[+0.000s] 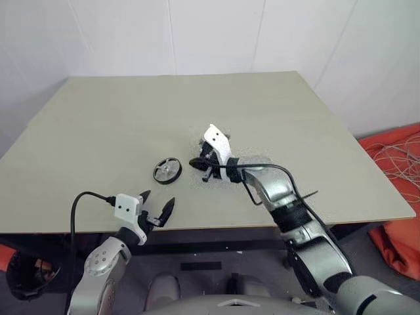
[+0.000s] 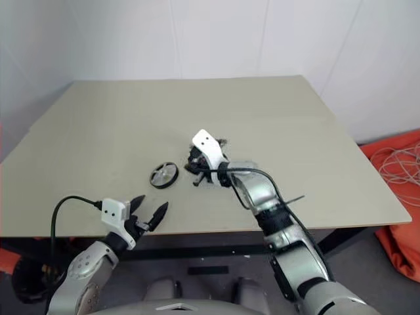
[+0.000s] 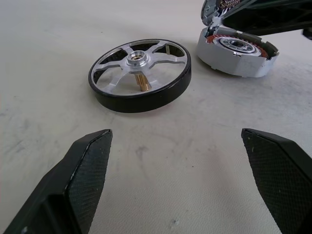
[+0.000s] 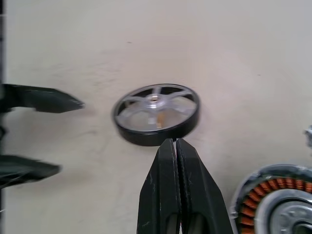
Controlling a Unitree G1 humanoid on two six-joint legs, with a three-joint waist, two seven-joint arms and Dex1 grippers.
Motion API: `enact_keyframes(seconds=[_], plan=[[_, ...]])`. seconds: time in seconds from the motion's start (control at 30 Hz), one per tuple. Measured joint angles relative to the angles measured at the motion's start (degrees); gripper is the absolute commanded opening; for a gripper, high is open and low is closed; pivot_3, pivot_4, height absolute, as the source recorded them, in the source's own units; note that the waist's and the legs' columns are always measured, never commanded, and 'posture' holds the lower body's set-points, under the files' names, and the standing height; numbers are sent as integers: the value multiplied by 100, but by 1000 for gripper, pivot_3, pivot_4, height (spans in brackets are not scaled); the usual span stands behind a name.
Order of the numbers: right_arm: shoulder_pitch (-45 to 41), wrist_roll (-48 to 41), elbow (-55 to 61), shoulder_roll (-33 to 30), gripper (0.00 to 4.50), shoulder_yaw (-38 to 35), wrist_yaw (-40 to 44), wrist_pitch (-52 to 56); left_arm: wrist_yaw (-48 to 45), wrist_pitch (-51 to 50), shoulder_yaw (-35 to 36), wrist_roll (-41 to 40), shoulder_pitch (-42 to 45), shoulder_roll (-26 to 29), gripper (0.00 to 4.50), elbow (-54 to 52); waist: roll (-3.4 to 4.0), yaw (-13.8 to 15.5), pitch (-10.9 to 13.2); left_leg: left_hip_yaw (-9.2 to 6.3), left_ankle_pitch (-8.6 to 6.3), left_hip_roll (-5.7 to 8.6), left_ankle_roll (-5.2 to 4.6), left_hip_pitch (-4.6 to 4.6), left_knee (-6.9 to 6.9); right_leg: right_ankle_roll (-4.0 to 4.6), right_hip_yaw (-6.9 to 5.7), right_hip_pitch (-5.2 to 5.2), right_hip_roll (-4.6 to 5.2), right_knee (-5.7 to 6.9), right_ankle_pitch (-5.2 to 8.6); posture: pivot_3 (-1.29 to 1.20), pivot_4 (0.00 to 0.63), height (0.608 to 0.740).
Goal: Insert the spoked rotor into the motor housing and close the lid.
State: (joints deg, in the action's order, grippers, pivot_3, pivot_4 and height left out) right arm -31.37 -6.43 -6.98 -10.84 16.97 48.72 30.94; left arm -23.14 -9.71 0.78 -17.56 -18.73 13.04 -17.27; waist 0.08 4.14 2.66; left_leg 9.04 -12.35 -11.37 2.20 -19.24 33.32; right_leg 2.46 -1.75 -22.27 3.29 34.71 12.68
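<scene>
The bench [image 1: 98, 131] has a plain, matte beige-grey top with faint scuff marks. It stands against white panelled walls [image 1: 216, 33]. Orange fabric with coiled white cord [image 1: 400, 157] lies on the floor at the robot's right.

The spoked rotor [image 1: 167, 170] lies flat on the bench, near the front edge, with its silver spokes and hub facing up. The motor housing [image 3: 237, 51] rests just beside it, on the robot's right, with its copper windings exposed. The two parts do not touch.

The left end effector [image 1: 157, 211] hovers at the front edge of the bench, fingers spread wide and holding nothing. The right end effector [image 4: 173, 142] has its fingers pressed together, empty. Its tips point toward the rotor rim from above the housing.
</scene>
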Motion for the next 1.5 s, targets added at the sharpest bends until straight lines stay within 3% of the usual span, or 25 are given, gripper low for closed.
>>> enact_keyframes(seconds=[0.23,0.63,0.93,1.1,1.5], plan=[[733,-640,1263,-585,46,-390,99,907,-11,-107,0,-67,70,3,4500,-15,-2,-24,2,0,8,-8,14,15,-2,-39,5,15,-9,7,23,0,0,740],[836,-813,1442,-248,46,-441,-658,1285,-3,-272,5,-138,181,15,4500,-21,-2,-21,2,-2,11,-5,18,5,-4,-39,7,6,-10,4,23,0,0,740],[103,-105,21,-290,46,-275,-1333,707,23,-307,6,-138,179,7,4500,-29,-2,-25,2,-1,14,-4,24,6,-4,-38,7,5,-10,7,22,0,0,740],[-258,2,-599,-284,46,-279,-1402,416,26,-329,7,-139,179,-4,4500,-30,-2,-26,2,-1,15,-4,25,1,-4,-1,7,-7,-10,6,1,0,0,740],[-783,265,-1801,46,46,-285,-1618,43,41,-343,12,-147,174,-42,4500,-54,-1,-33,3,0,14,-5,24,3,-4,0,7,-9,-10,8,0,0,0,740]])
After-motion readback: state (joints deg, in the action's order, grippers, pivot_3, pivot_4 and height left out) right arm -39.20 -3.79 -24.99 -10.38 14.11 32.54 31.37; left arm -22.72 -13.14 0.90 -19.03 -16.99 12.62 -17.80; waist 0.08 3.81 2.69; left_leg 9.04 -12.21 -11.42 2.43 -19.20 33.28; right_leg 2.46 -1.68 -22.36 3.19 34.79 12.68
